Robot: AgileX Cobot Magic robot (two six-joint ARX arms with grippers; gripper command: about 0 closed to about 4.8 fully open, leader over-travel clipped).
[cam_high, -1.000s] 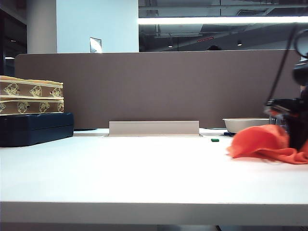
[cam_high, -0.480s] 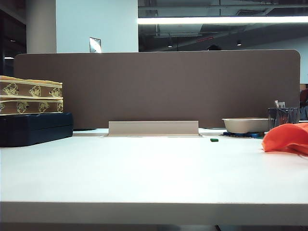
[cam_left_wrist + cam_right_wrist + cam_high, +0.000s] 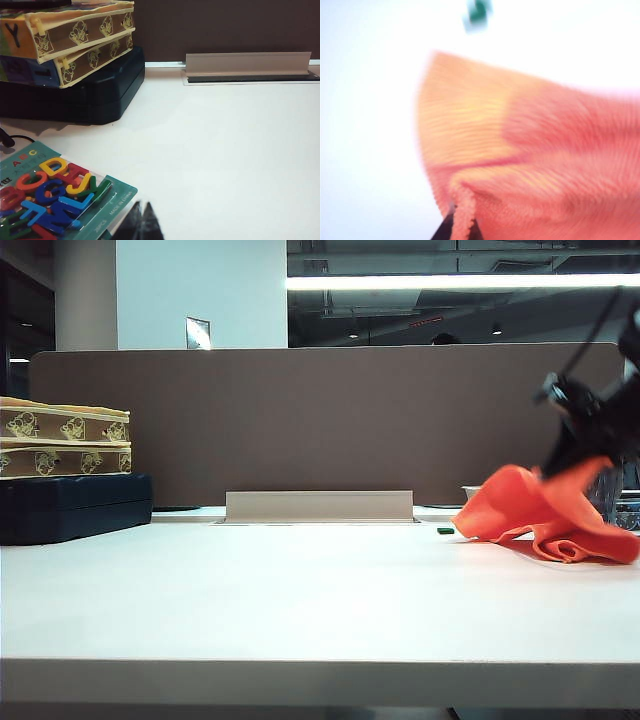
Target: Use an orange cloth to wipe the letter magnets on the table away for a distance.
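My right gripper [image 3: 583, 462] is at the far right of the white table [image 3: 300, 610], shut on the orange cloth [image 3: 540, 510]. The cloth hangs from it, and its lower folds lie on the table. In the right wrist view, a stitched edge of the cloth [image 3: 530, 150] is pinched between the dark jaws of the right gripper [image 3: 462, 227]. A small green letter magnet [image 3: 445, 531] lies just beyond the cloth's left tip and shows blurred in the right wrist view [image 3: 477, 14]. My left gripper [image 3: 142, 222] is shut and empty, beside a pack of coloured letter magnets [image 3: 50, 195].
Two patterned boxes [image 3: 65, 445] are stacked on a dark blue case [image 3: 70, 508] at the back left. A brown divider panel [image 3: 330, 420] closes off the back of the table, with a grey metal strip [image 3: 320, 506] at its foot. A white bowl's rim [image 3: 468, 491] peeks out behind the cloth.
The cloth slid right, almost out of the exterior view, then swung back left with the right arm. Its tip now lies close to the green magnet, and the held end is higher.
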